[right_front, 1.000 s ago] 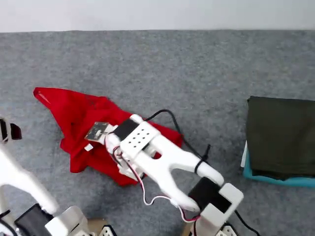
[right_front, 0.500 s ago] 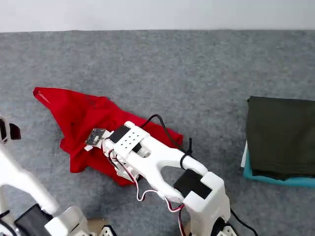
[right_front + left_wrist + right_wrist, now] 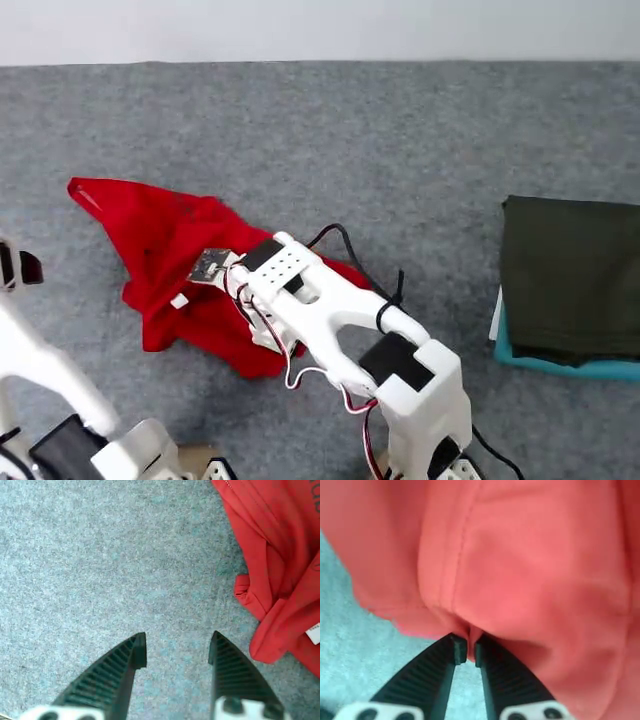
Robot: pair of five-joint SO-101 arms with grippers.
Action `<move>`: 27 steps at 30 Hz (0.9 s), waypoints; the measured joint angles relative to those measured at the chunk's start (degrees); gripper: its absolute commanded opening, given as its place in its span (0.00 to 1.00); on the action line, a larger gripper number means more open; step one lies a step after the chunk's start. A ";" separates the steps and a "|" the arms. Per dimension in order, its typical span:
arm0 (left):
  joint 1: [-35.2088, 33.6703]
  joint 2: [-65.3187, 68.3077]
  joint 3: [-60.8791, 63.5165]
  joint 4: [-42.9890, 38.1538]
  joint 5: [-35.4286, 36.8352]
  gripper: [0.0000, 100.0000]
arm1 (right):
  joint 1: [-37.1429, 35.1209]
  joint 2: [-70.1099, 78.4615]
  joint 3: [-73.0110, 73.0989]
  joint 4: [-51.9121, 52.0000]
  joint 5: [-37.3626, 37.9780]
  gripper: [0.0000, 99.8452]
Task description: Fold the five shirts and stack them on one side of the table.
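High: I see the red shirt (image 3: 170, 250) crumpled left of centre on the grey table (image 3: 400, 140), right arm (image 3: 330, 305) over its near edge, folded dark shirt (image 3: 570, 275) far right | Left wrist: left gripper (image 3: 178, 636) jaws wide apart over bare table, holding nothing, red shirt just beside | Right wrist: right gripper (image 3: 469, 642) jaws almost together, pinching a fold of the red shirt's edge.

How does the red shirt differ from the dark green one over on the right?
The red shirt lies crumpled and loose; the dark green shirt is neatly folded. The red shirt rests directly on the grey table, the dark green shirt on a teal cloth. The right gripper pinches the red shirt; nothing touches the dark green shirt.
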 measured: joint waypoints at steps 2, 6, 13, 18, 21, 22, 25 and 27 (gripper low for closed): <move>0.00 0.00 0.00 0.00 0.00 0.21 | 0.00 0.00 -1.76 3.60 0.00 0.01; 0.00 0.00 0.00 0.00 0.00 0.21 | 2.29 -4.66 -7.30 11.69 1.23 0.01; 2.20 0.00 0.09 0.18 -2.99 0.21 | 11.43 -16.79 -13.36 21.98 5.45 0.01; 7.82 0.00 2.90 0.18 -3.69 0.21 | 20.48 -25.58 -13.36 22.15 7.82 0.01; 13.01 0.00 6.95 0.18 -5.36 0.21 | 26.55 -29.45 -13.36 22.15 9.14 0.01; 14.95 0.00 8.53 0.18 -5.98 0.21 | 28.66 -30.33 -13.36 22.15 9.93 0.01; 19.87 0.00 13.19 0.18 -7.21 0.21 | 36.31 -31.65 -13.36 22.15 12.66 0.01; 22.77 0.00 15.47 0.09 -7.56 0.21 | 41.67 -31.82 -13.36 22.15 14.07 0.01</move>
